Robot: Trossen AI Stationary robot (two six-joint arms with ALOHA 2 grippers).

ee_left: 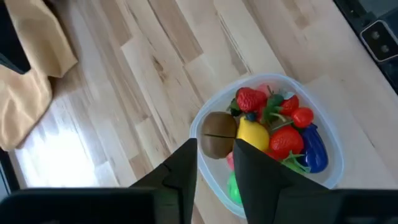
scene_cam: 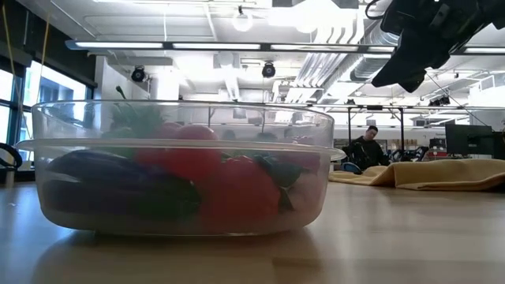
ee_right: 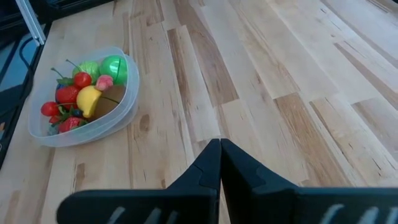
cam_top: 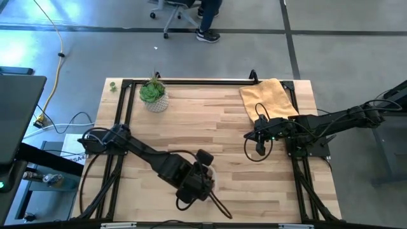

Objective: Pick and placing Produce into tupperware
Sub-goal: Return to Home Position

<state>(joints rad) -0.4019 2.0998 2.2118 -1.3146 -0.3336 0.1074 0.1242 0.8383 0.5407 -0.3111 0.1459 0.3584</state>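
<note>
1. Left wrist view looks down into the tupperware (ee_left: 328, 126), which sits on the wooden worktop (ee_left: 155, 74). It holds the produce: a strawberry (ee_left: 250, 99), a brown kiwi (ee_left: 219, 134), a yellow lemon (ee_left: 254, 134), a purple eggplant (ee_left: 314, 152) and other red and green pieces.
2. I see no piece of produce lying outside the tupperware in any view, so the filling looks finished.
3. The left hand (ee_left: 216, 144) hangs above the tupperware, over its kiwi side, with its fingers slightly apart and nothing between them.
4. The right hand (ee_right: 219, 144) is well apart from the tupperware, its fingers pressed together on nothing. A yellow cloth (cam_top: 270, 98) lies farther from the tupperware than that hand.
5. The tupperware looks like thin, clear plastic. It is probably light even when full, smooth enough to slide on the wood, and likely to flex if squeezed. The rolled rim or two opposite walls seem the best places to grip it.
6. The produce looks like hard, glossy toy plastic, light and rounded, so pieces could roll or squirt out of a pinch. Gripping across the narrowest part should hold best, and a leafy stem might also serve.
7. No brand, label or writing can be read on the tupperware or the produce.
</note>
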